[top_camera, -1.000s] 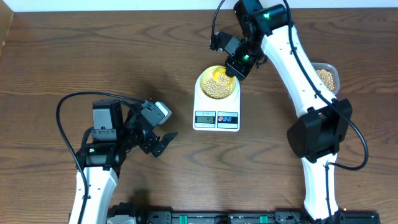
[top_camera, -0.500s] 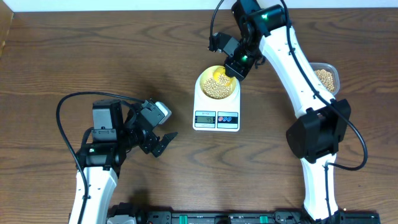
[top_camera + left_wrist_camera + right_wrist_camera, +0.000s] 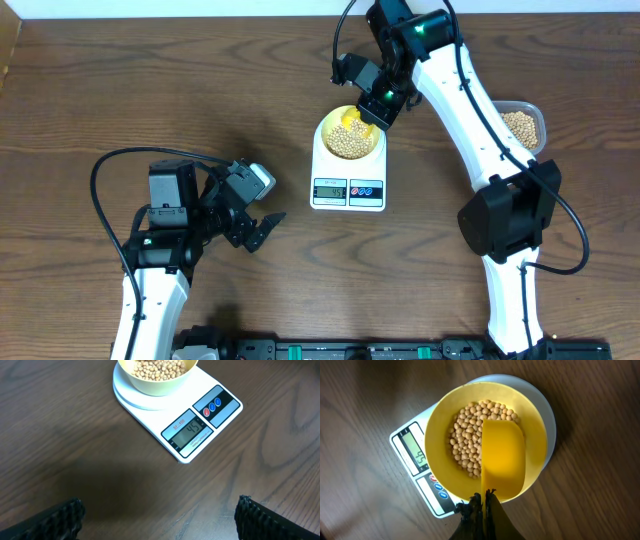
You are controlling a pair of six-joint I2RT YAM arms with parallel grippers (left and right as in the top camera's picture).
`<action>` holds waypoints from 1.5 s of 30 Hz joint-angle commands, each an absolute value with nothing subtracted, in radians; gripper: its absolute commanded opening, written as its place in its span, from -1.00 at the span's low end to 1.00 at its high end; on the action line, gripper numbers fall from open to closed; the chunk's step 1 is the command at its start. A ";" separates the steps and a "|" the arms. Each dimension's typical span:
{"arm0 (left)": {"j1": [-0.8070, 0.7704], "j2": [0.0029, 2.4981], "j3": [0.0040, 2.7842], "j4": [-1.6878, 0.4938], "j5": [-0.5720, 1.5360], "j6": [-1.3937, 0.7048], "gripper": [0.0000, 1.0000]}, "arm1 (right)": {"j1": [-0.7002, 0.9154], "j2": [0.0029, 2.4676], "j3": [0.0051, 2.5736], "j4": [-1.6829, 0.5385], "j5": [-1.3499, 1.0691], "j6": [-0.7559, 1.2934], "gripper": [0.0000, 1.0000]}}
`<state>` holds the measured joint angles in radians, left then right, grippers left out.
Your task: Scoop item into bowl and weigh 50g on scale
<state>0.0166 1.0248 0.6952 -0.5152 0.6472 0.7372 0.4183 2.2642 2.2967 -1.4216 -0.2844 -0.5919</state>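
Left gripper [image 3: 262,228]: jaws wide, empty, over the table [image 3: 100,80].
Scale [image 3: 150,405]: display [image 3: 189,431] reads 45, so you're close.
Bowl [image 3: 437,435]: on the scale; probably light and slides if nudged.
Soybeans [image 3: 467,445]: in the bowl; hard, roll freely, so add only a few.
Scoop [image 3: 502,455]: stiff plastic, blade over the bowl; right gripper [image 3: 482,502] jaws clamped on its handle end, the sensible hold.
Tub [image 3: 522,125]: spare beans.

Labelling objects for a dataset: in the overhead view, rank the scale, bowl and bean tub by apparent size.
1. scale
2. bowl
3. tub, though the right arm hides part of it, so its place against the bowl is unsure.
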 commanded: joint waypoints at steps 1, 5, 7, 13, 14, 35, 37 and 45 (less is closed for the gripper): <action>0.014 1.025 0.699 -0.514 0.642 0.747 0.95 | 0.418 2.268 2.325 -1.421 -0.336 -0.596 -0.98; 0.014 1.025 0.699 -0.514 0.642 0.747 0.95 | 0.377 2.268 2.325 -1.423 -0.435 -0.588 -0.98; 0.014 1.025 0.699 -0.514 0.642 0.747 0.95 | 0.349 2.268 2.325 -1.429 -0.497 -0.588 -0.98; 0.014 1.025 0.699 -0.514 0.642 0.747 0.95 | 0.303 2.268 2.325 -1.429 -0.570 -0.581 -0.98; 0.014 1.025 0.699 -0.514 0.642 0.747 0.95 | 0.296 2.268 2.325 -1.429 -0.585 -0.580 -0.98; 0.014 1.025 0.699 -0.514 0.642 0.747 0.95 | 0.208 2.268 2.325 -1.444 -0.725 -0.581 -0.98; 0.014 1.025 0.699 -0.514 0.642 0.747 0.95 | 0.209 2.268 2.325 -1.445 -0.725 -0.581 -0.98; 0.014 1.025 0.699 -0.514 0.642 0.747 0.95 | 0.211 2.268 2.325 -1.452 -0.723 -0.593 -0.97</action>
<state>0.0166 1.0248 0.6952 -0.5152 0.6472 0.7372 0.2119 2.2642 2.2967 -1.4445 -0.6941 -0.5877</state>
